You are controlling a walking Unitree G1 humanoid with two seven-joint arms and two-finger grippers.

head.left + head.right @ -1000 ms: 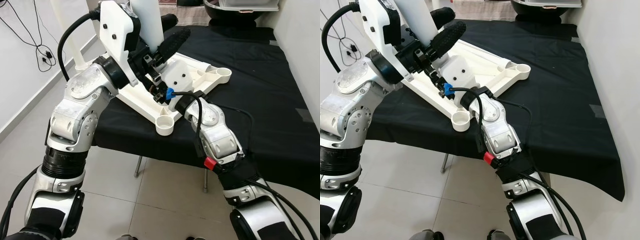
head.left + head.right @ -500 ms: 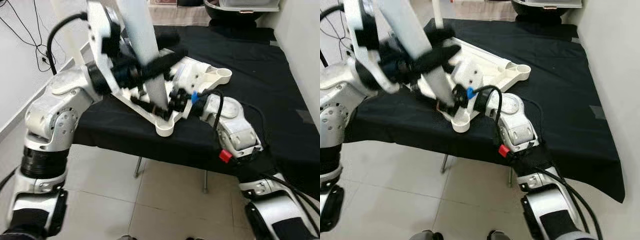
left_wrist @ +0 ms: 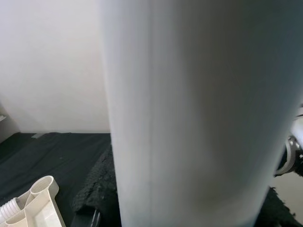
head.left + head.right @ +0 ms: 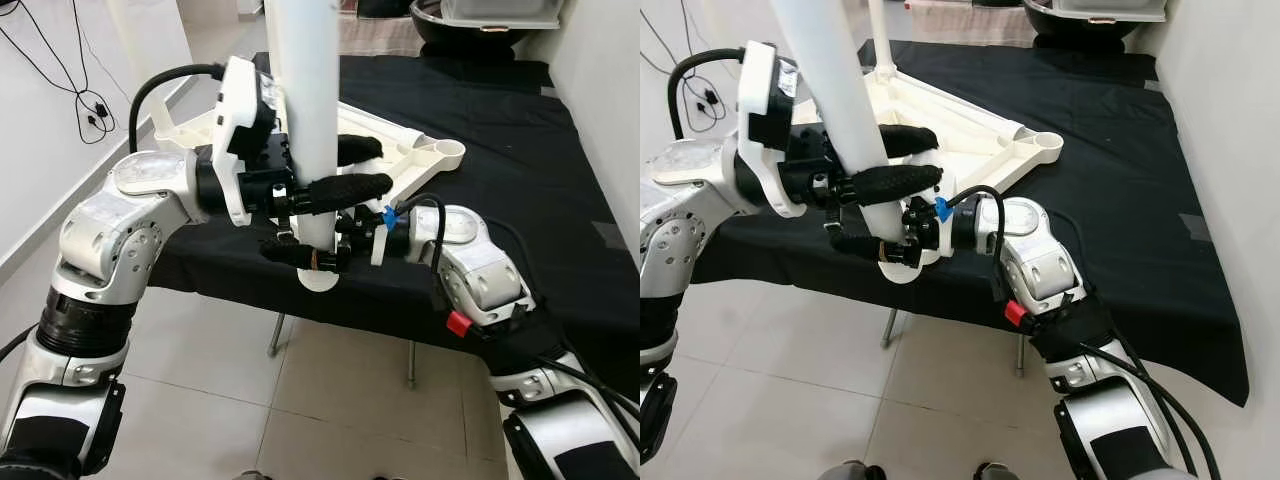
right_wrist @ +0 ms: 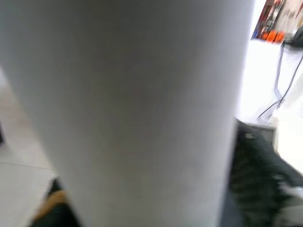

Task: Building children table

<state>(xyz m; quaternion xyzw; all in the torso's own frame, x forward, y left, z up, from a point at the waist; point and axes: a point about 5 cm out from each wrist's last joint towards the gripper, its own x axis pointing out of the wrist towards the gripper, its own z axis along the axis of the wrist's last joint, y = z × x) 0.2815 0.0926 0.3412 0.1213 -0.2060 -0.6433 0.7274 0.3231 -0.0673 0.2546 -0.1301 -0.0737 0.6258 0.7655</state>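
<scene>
Black cloth (image 4: 520, 130): covers the work surface, draped over its near edge.
Floor (image 4: 330, 400): pale tiles — white wall (image 4: 50, 150) on the left, cables hanging.
Tabletop (image 4: 970, 125): white plastic, lying upside down on the cloth.
Table leg (image 4: 312, 120): white tube, upright over the near corner socket (image 4: 320, 278).
Left gripper (image 4: 345, 170): fingers clamped round the leg.
Right gripper (image 4: 305, 255): fingers closed on the leg's lower end — right at the socket.

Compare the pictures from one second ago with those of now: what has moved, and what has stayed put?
The left gripper has swung the white leg from a tilt to upright, its foot now above the near corner socket of the white tabletop. The right gripper has moved down and closed on the leg's base. The tabletop stays upside down on the black cloth.
</scene>
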